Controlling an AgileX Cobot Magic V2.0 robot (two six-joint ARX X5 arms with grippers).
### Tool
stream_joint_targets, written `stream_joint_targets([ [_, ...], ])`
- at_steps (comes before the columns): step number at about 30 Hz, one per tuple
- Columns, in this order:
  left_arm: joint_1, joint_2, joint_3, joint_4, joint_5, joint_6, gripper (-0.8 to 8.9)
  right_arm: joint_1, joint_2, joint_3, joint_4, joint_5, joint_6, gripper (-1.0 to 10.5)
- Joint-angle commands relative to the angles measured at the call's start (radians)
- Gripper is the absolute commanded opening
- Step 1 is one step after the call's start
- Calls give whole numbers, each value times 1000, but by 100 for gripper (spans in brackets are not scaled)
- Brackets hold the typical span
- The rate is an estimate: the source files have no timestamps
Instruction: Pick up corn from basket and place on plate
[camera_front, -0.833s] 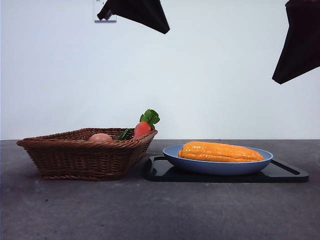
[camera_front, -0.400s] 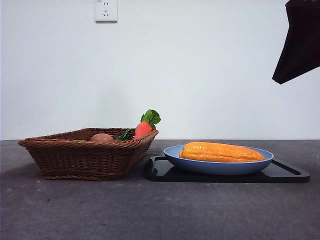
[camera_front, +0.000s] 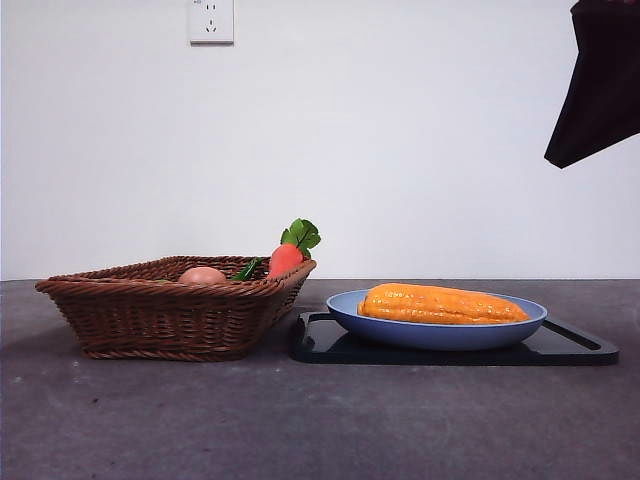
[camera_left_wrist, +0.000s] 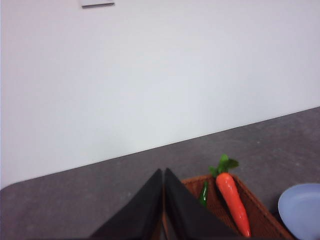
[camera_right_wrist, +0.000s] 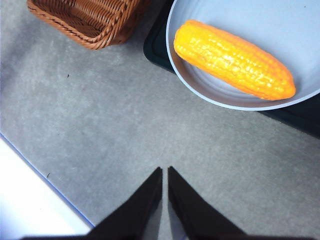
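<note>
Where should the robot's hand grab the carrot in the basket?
Probably around the carrot's orange body near the thick end, below the green leaves, coming from above. It leans on the wicker basket's rim with that leafy end sticking up in the open, while its thin tip points down inside, harder to reach.

the front view looks level and close across the tabletop (camera_front: 320, 420) toward the wall, the left wrist view faces that wall above the basket (camera_left_wrist: 250, 210), and the right wrist view looks down on the plate (camera_right_wrist: 200, 85), both seen frontally too.
</note>
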Motion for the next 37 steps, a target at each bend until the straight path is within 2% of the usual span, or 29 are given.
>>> stream_joint_targets([
  [1,8,-68,-114,42,0,-32,4,3,8,9,9,-1,-1,3],
  [8,21,-280,-375,35,-22,-56,4,3,8,8,9,-1,-1,3],
  [17,35,-462,-590,27,-26,-91,4,3,8,8,9,-1,-1,3],
  [24,50,-515,-676,17,-27,-108,4,3,8,8,9,-1,-1,3],
  [30,52,-515,-699,-43,-31,-108,4,3,8,8,9,-1,-1,3],
  [37,52,-515,-699,-40,-31,-108,4,3,8,8,9,-1,-1,3],
])
